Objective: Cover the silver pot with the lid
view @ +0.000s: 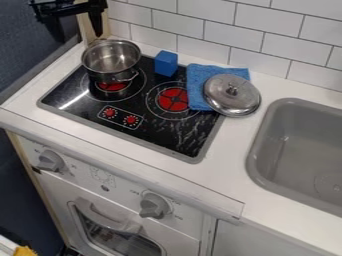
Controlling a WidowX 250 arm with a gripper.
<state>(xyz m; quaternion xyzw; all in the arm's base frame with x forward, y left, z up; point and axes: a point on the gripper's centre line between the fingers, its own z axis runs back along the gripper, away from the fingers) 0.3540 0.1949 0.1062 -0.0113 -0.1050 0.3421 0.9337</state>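
White tile wall (200, 31), dark grout, offset rows, 11 to 2 o'clock. Toy kitchen unit, white counter (230, 165) across the middle. Black stovetop (170, 136) at 11, grey border, red burner markings, glare streak toward 10. Grey sink (262, 142) at 3, rounded corners. White oven front below: grey knob (50, 161) at 8, another grey knob (154, 205) at 6, oven door (87, 220) with window at 7. Pale wood strip (87, 29) at 11. Dark surface (23, 70) at 10, wall or panel, can't tell. Yellow item (25, 251) at 7-8, cut off by edge.

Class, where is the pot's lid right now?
In the camera view, the lid lies partly on the blue cloth, between the stove and sink.
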